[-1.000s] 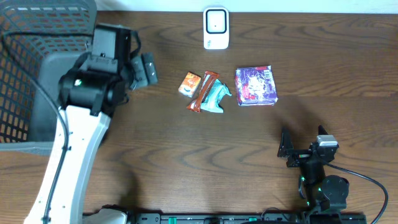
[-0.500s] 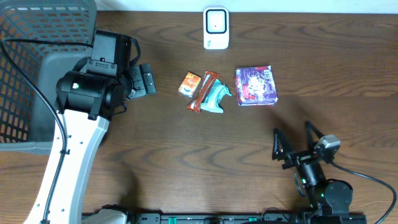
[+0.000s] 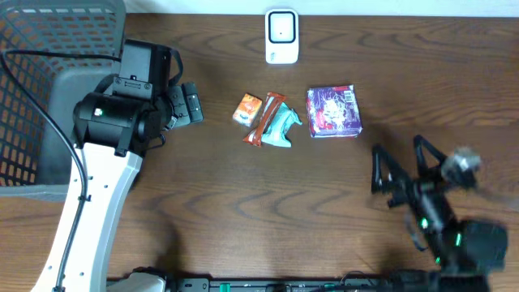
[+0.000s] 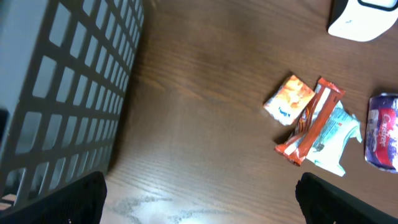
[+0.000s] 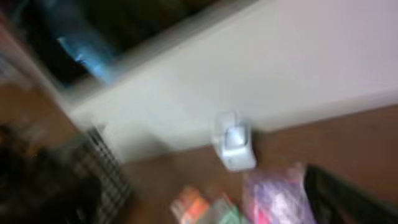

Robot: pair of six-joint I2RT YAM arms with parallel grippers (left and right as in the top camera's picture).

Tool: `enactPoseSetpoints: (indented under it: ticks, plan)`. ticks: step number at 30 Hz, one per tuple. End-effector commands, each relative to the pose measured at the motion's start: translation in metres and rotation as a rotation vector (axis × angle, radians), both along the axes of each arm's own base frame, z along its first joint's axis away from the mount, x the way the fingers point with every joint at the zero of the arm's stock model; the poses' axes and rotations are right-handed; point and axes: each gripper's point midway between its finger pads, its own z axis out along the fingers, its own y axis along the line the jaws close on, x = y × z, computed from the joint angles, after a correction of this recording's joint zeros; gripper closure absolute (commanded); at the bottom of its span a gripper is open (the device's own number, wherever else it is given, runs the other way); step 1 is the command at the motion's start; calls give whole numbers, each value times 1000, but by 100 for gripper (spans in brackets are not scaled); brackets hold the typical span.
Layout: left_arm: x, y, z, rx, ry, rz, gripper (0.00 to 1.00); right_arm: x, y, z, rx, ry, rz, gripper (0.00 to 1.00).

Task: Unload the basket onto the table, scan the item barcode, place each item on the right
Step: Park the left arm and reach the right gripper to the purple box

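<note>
Left gripper (image 3: 188,103) and right gripper (image 3: 399,168) gape empty. Purple pack (image 3: 333,111) lies flat mid-table, near the scanner (image 3: 281,36), just right of a teal wrapper (image 3: 282,127) — likely light, crinkly, slick film; pinch across a short edge.

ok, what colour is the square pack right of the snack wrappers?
The pack is purple with red-and-white print; best in overhead view.

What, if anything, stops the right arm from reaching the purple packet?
Probably nothing, so likely yes: the open, empty right hand sits near the purple packet, with only bare table between them. The other snacks lie on the packet's far side.
</note>
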Motion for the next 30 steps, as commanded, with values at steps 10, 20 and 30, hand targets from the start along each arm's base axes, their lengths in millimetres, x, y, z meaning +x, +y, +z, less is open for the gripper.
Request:
enactPoseSetpoints:
  ticks: [10,20,30]
  plan:
    - [1,2,5,2,-11,11,2,144,-16,-81,-482,904,120,1]
    - [1,2,5,2,-11,11,2,180,20,-185,-264,1059,481,1]
    - [1,2,5,2,-11,11,2,172,-12,-269,-82,1249,539,14]
